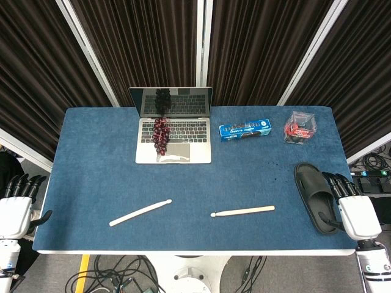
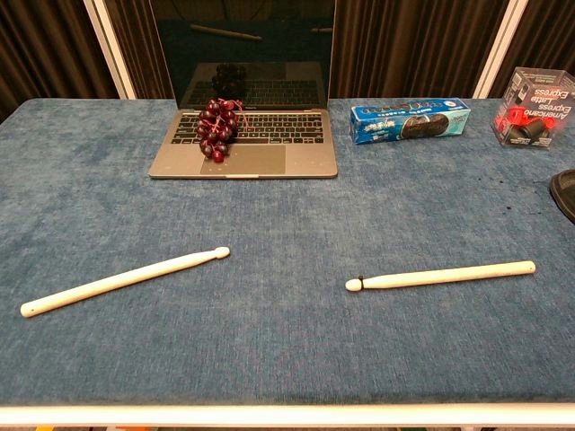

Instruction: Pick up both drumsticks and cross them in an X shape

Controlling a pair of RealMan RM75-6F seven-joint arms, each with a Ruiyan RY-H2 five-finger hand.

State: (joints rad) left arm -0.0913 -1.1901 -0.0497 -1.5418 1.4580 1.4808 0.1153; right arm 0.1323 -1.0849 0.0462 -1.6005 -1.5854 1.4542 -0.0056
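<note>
Left hand [image 1: 15,207]: lower left of the head view, off the table edge — fingers extended and slightly apart, holding nothing, touching nothing.
Right hand [image 1: 354,207]: lower right of the head view, fingers straight and apart, empty; it hangs just beside the black slipper [image 1: 314,195], contact unclear.
Left drumstick [image 2: 126,281]: flat on the blue table [image 1: 91,159], lower left of the chest view, tip angled up toward centre.
Right drumstick [image 2: 440,276]: flat, lower right of centre, tip pointing left; well apart from the other.
Progress: I judge nothing done yet — both sticks ungrasped, no X formed. Both pickups and the crossing remain.
Background: laptop [image 1: 174,131] with grapes [image 1: 161,135] on its keyboard, biscuit box [image 1: 245,130], clear case [image 1: 300,127] along the upper frame.
</note>
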